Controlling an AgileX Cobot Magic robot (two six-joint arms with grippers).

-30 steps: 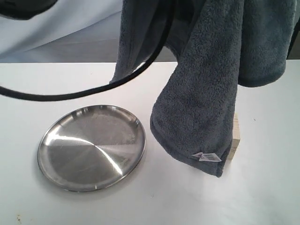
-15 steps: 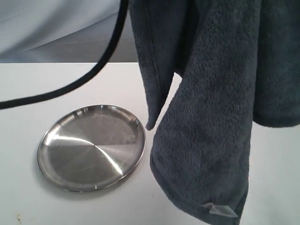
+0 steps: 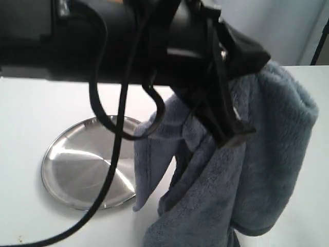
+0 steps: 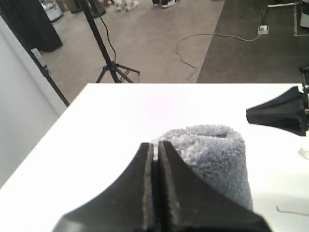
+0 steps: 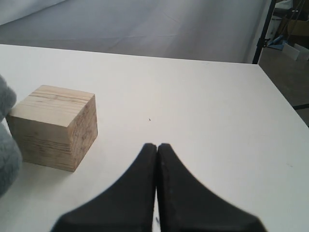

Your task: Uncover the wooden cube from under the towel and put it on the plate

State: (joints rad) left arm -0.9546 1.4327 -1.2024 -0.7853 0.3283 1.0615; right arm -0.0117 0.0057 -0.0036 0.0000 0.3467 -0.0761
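Since before: towel (image 3: 267, 154) now crosses plate (image 3: 72, 167) rim, left gripper (image 4: 155, 145) pinched on it; right gripper (image 5: 157, 145) closed, empty, near cube (image 5: 53, 125).

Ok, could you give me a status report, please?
Left gripper shut on towel. Right gripper shut, empty. Cube uncovered on table, not on plate. Towel hangs by plate.

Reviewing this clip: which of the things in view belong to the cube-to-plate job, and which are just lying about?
Part of the job:
- wooden cube, uncovered
- towel, hanging from the left gripper
- plate, with no cube on it yet

Just lying about:
- tripod stand
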